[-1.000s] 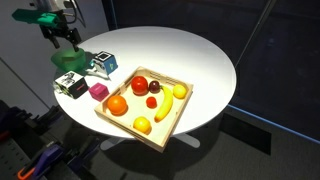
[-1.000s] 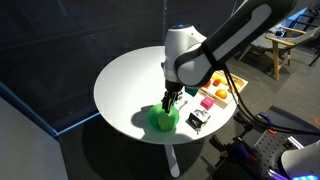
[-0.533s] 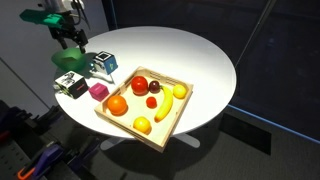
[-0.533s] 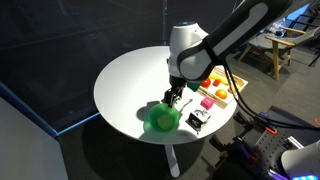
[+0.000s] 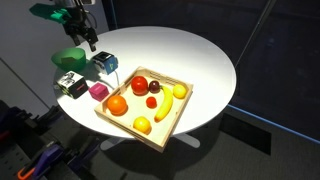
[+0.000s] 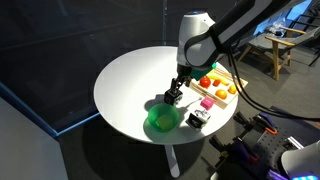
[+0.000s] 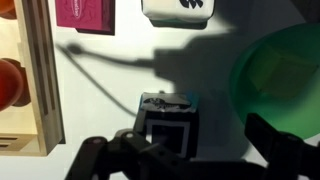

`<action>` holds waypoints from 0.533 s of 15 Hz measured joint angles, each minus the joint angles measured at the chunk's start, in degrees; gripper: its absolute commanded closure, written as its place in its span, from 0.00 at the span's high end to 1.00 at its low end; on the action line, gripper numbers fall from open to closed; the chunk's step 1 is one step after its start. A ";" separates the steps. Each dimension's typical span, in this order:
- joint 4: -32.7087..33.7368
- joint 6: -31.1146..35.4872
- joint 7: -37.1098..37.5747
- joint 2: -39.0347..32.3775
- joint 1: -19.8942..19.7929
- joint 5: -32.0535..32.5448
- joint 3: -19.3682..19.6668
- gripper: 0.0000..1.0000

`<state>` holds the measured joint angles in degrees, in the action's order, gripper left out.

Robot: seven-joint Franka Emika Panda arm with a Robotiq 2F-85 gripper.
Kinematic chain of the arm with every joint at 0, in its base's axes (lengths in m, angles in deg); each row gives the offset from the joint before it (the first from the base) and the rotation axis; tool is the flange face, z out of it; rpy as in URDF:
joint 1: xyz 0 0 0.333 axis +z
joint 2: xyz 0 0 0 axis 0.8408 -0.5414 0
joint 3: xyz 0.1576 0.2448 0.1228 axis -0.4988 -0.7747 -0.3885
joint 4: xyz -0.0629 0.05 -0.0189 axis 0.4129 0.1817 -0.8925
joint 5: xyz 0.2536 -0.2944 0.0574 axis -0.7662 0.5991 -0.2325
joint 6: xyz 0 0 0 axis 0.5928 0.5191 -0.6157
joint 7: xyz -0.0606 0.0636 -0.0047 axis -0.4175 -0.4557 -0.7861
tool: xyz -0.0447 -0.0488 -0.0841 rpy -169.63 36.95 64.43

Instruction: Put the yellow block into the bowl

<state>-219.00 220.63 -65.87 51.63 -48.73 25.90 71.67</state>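
The bright green bowl point(image 5: 68, 58) stands near the table's edge and shows in both exterior views point(image 6: 163, 121) and at the right of the wrist view point(image 7: 283, 72). I can make out the yellow block inside the bowl in the wrist view and the second exterior view. My gripper point(image 5: 86, 36) hangs above the table just beside the bowl point(image 6: 177, 86). In the wrist view its fingers point(image 7: 190, 132) are apart with nothing between them, above a dark patterned cube point(image 7: 165, 118).
A pink cube point(image 5: 98, 91) and a black-and-white cube point(image 5: 70, 85) lie near the bowl. The dark patterned cube point(image 5: 103, 64) sits beside them. A wooden tray point(image 5: 172, 118) with several fruits lies mid-table.
My gripper has risen from over the bowl and moved sideways toward the dark patterned cube. The bowl and cubes have not moved.
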 measured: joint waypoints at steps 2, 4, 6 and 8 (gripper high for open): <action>-0.44 -0.20 1.96 1.46 -0.01 0.28 0.89 1.00; -0.98 -0.73 3.61 3.24 -0.02 0.62 1.50 1.00; -1.29 -1.78 4.85 5.10 -0.05 1.00 1.87 1.00; -1.38 -3.19 5.98 7.16 -0.17 1.39 2.03 1.00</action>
<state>-220.38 217.44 -59.89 58.79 -48.90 27.29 73.70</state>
